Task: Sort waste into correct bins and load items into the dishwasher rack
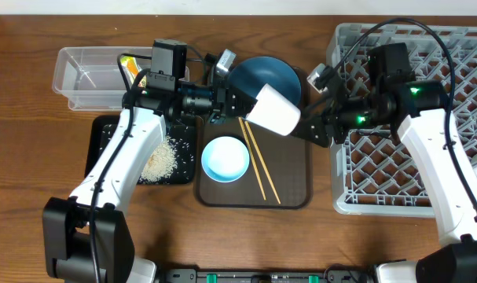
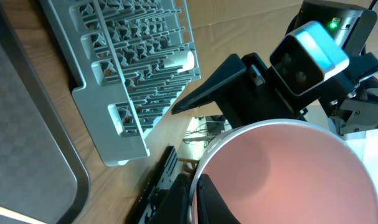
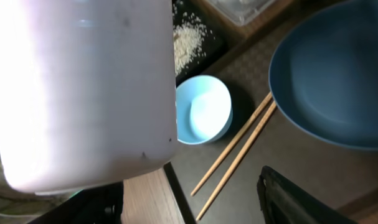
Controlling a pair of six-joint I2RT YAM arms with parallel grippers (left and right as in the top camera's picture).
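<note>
The left gripper (image 1: 240,108) is pressed together on the rim of the pinkish cup (image 1: 275,110) and holds it in the air, lying on its side, above the brown serving tray (image 1: 293,189), between the dark blue plate (image 1: 269,75) and the chopsticks (image 1: 259,161). I think it is held so to pass it over, because the dishwasher rack (image 1: 458,47) stands on the right arm's side. The right gripper (image 1: 307,126) has its jaws spread wide just beside the cup's wall, not closed on it; whether a finger touches it I cannot tell. The light blue bowl (image 1: 225,159) sits on the tray, and the rice (image 1: 163,161) lies on the black tray (image 1: 104,130)
</note>
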